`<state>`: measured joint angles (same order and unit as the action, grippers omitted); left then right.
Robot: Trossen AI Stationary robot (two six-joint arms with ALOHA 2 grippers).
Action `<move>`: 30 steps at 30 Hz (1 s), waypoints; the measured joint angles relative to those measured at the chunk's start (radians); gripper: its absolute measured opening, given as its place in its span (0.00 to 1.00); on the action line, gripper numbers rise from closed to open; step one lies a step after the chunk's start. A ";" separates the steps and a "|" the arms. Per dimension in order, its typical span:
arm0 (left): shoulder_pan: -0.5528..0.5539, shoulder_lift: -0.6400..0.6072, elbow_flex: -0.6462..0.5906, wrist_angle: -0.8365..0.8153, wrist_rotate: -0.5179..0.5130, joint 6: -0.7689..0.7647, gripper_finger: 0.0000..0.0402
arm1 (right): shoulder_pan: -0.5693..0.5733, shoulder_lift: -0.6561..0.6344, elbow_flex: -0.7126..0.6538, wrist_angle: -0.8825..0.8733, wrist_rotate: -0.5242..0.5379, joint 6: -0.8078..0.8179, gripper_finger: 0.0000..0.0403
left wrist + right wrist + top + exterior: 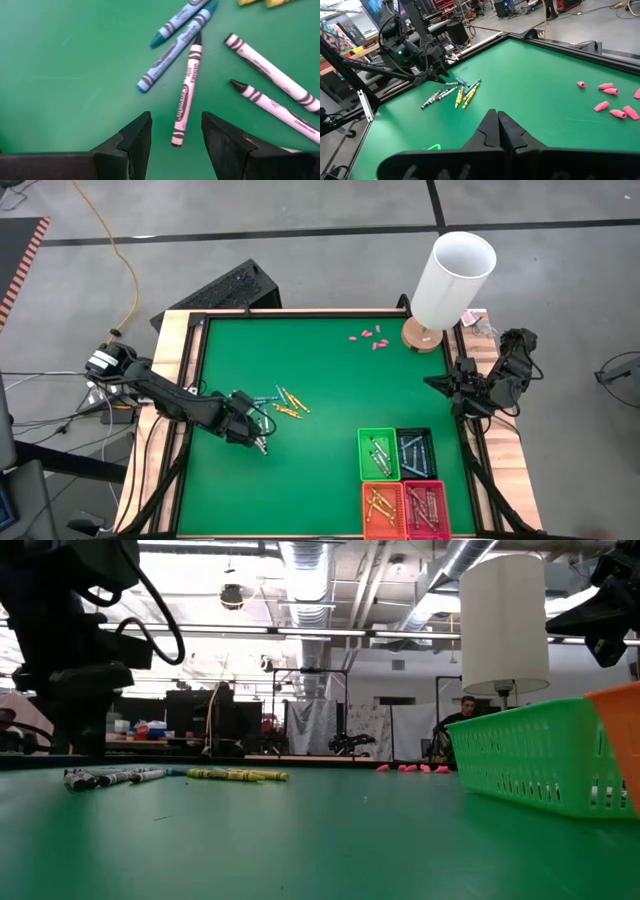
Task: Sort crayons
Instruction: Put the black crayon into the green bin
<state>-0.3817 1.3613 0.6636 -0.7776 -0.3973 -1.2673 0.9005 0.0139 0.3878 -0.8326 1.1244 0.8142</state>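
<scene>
Loose crayons lie flat on the green mat (pixel 320 380): a few light blue (pixel 175 45), several grey-white (pixel 186 95) and some yellow-orange (pixel 290 405). My left gripper (pixel 175 127) is open, low over the mat. Its fingers stand on either side of one grey-white crayon's near end (pixel 176 140) without touching it. In the high view it is left of the table's middle (pixel 257 440). My right gripper (pixel 498 125) is shut and empty, above the table's right edge (pixel 432 383). Several sorted crayons lie in the baskets.
Four small baskets stand at the near right: green (pixel 378 453), dark (pixel 415 452), orange (pixel 383 508), red (pixel 427 508). A white lamp (pixel 452 280) stands at the far right. Stubby pink pieces (pixel 368 337) lie beside it. A raised black frame (pixel 180 380) edges the mat.
</scene>
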 joint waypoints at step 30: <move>-0.001 0.163 0.008 0.055 0.067 0.056 0.34 | 0.000 0.000 0.000 0.000 -0.001 -0.001 0.00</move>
<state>-0.3828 1.5238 0.6720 -0.7229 -0.3302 -1.2111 0.9008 0.0139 0.3878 -0.8326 1.1238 0.8137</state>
